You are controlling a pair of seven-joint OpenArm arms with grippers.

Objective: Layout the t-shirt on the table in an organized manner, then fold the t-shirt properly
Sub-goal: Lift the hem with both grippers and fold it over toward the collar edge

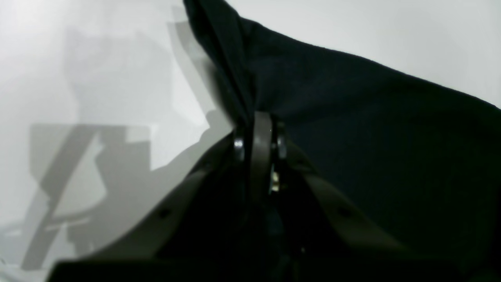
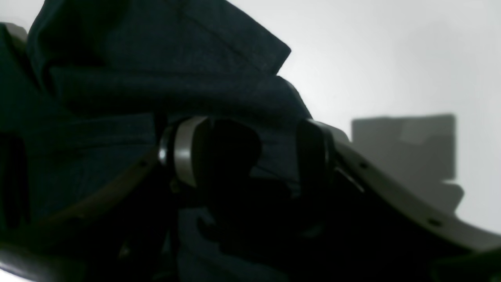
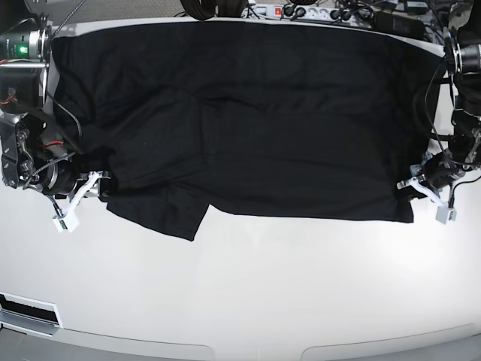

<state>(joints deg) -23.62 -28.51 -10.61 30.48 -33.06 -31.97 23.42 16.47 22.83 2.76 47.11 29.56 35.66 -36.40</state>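
The left end effector (image 3: pixel 422 180) is pinched on a corner of the t-shirt (image 3: pixel 240 113), which spreads across the far half of the worktop (image 3: pixel 248 293). The right end effector (image 3: pixel 84 193) stands with its jaws spread around the opposite bunched edge. A good layout would call for pulling both ends apart evenly. The shirt is plain black, wrinkled, with a sleeve flap drooping beside the right end effector.

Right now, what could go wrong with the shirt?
The left gripper pinches the t-shirt while the right gripper stands open at the other side; a pull now might drag the cloth crooked. A folded sleeve flap near the right gripper could stay creased. The far edge lies near cables.
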